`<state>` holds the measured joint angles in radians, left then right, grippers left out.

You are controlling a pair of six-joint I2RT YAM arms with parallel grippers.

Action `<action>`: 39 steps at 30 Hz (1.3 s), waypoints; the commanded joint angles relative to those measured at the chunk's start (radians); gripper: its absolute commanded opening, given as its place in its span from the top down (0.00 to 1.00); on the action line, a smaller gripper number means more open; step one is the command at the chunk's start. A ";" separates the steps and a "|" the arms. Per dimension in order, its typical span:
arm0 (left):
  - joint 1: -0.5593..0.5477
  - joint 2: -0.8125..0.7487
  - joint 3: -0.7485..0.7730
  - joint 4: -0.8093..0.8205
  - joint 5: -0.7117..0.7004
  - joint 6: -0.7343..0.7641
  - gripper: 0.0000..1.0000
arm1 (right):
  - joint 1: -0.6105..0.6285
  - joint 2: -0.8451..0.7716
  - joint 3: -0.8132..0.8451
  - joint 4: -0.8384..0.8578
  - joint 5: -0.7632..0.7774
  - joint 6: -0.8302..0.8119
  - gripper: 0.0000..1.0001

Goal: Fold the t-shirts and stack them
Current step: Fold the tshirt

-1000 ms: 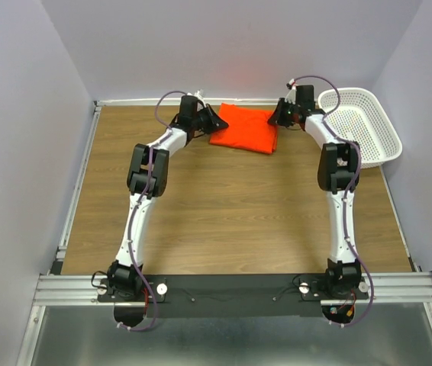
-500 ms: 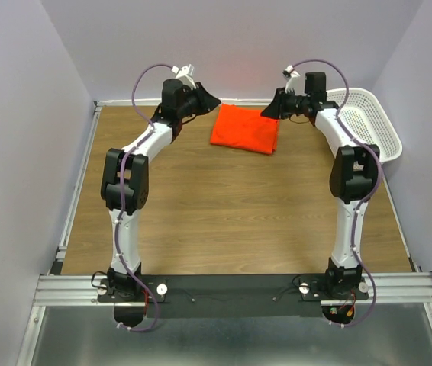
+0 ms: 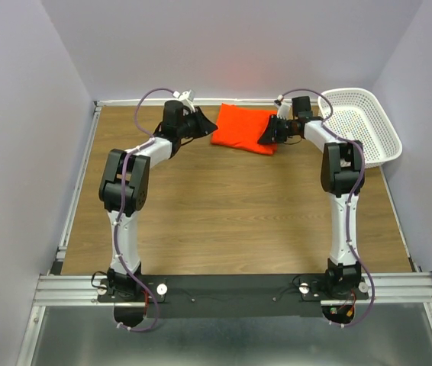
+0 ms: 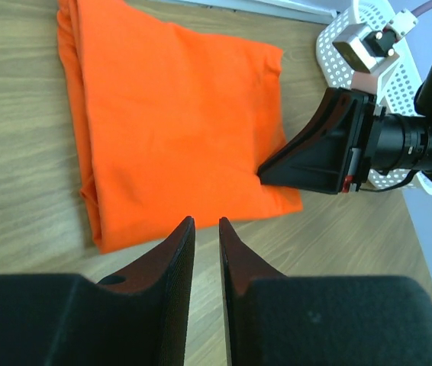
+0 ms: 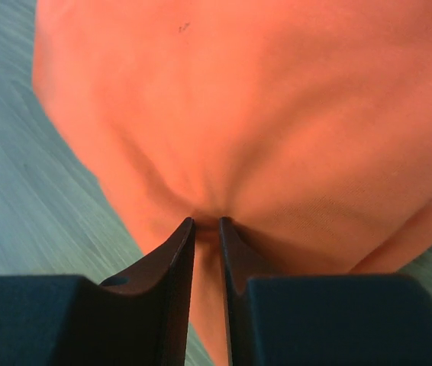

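Observation:
The orange-red t-shirt lies folded into a rectangle at the back middle of the wooden table. My left gripper hovers just off its left edge. In the left wrist view its jaws stand a narrow gap apart with only bare wood between them, and the t-shirt lies beyond the tips. My right gripper is at the shirt's front right corner. In the right wrist view it pinches a pucker of the orange cloth, with creases running to its tips. The left wrist view shows the right gripper touching that edge.
A white perforated basket stands at the back right, just beyond the right arm, and shows in the left wrist view as the basket behind the right wrist. Grey walls close in the table on three sides.
The left arm rose beside the shirt. The right gripper moved from the back right corner to the front right corner and met the cloth. The shirt stayed put.

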<state>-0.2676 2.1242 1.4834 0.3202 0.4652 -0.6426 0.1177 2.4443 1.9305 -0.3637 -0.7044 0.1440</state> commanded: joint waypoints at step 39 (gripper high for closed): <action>-0.030 0.367 0.459 -0.547 0.044 0.164 1.00 | 0.000 -0.904 -0.720 -0.138 -0.136 -0.423 0.11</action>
<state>-0.2924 2.4626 1.9339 -0.1497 0.4618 -0.5053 0.1188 1.5501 1.2194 -0.5087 -0.8101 -0.2634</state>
